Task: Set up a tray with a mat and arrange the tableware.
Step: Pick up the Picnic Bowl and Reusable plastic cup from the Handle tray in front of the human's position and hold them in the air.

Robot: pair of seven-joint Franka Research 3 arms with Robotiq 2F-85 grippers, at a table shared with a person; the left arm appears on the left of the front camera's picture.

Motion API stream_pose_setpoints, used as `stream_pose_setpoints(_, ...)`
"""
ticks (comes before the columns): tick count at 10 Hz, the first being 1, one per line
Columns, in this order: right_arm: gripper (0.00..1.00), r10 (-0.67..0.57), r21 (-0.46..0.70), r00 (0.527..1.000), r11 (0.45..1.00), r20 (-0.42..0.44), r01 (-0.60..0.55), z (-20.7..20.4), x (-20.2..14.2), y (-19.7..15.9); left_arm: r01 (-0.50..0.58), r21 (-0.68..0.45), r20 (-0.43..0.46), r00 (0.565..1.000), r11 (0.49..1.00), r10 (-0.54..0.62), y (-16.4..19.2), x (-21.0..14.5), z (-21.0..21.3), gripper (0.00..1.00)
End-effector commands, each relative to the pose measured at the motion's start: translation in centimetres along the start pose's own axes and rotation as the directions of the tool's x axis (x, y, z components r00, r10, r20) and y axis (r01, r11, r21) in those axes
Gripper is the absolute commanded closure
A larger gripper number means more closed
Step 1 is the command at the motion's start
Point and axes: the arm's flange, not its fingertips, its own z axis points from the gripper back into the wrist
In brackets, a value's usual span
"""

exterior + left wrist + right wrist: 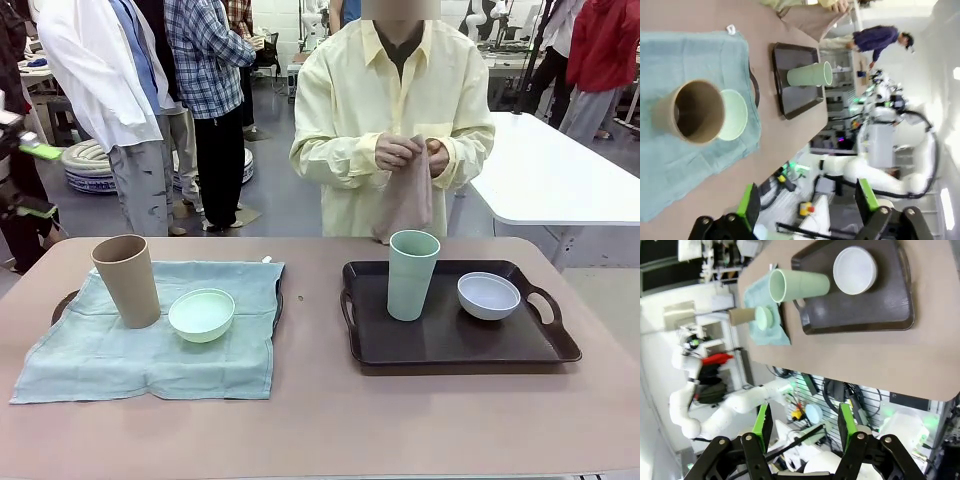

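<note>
Left claw [807, 205], right claw [804, 424]: held open, empty | tan cup [127, 280], mint bowl [201, 314]: set on teal mat [100, 350] | mint cup [412, 274], pale bowl [489, 295]: set on bare tray [450, 345] | step: matting of that tray judged pending | next: bare tray probably to be cleared first.

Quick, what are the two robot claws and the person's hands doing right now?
Left gripper: open, empty.
Right gripper: open, empty.
Person's hands: holding a brownish cloth.

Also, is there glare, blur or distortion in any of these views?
Front view: sharp, evenly lit, only soft shadows on the table. Left wrist view: rolled sideways, background washed out at right. Right wrist view: rolled too, tray skewed by wide angle.
</note>
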Motion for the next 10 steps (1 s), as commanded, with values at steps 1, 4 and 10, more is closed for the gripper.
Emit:
stream_pose_setpoints(1,0.30,0.000,-0.149,0.999,0.989,-0.038,-0.005,-0.2,0.9,3.6,0.242,0.170,-0.007,0.970,0.955,-0.244,-5.8,0.8,-2.5,0.00)
stream_pose_setpoints(4,0.30,-0.037,-0.323,0.996,0.946,-0.080,0.009,-3.8,2.5,7.0,0.556,0.272,-0.152,0.831,0.785,-0.535,-13.5,1.4,-8.3,0.00)
stream_pose_setpoints(10,0.30,-0.084,-0.562,0.991,0.827,-0.101,0.013,-14.7,4.3,7.1,0.872,0.450,-0.369,0.381,0.196,-0.848,-18.8,0.9,-24.7,0.00)
